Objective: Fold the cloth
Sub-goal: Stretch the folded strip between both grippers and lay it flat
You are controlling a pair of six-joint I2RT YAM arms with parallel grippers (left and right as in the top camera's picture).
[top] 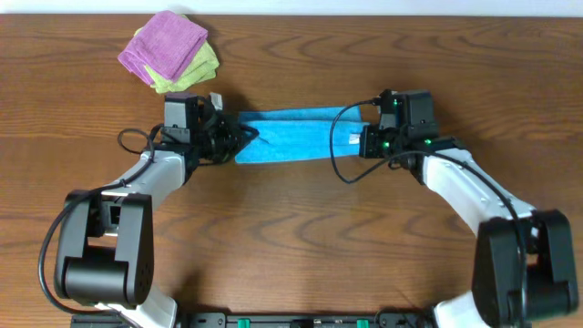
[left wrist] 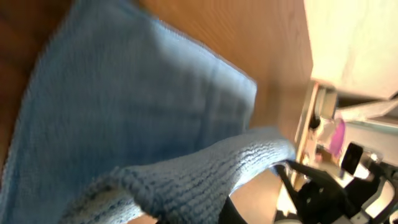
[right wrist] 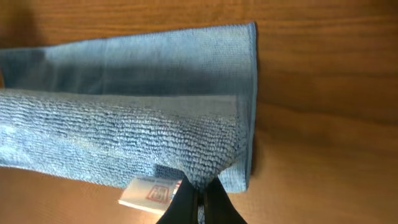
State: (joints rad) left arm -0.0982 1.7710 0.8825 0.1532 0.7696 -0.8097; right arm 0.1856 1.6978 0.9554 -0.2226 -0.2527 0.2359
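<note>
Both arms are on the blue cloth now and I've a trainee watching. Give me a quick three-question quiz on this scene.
1. True or false: the purple cloth lies on top of the yellow-green cloth.
2. Where does the right gripper pinch the blue cloth? A: at the end with the white label. B: at its middle. C: nowhere, it hangs open.
3. Fill in: the left gripper is shut on the blue cloth's ___ end.
Key: 1 true; 2 A; 3 left.
</note>
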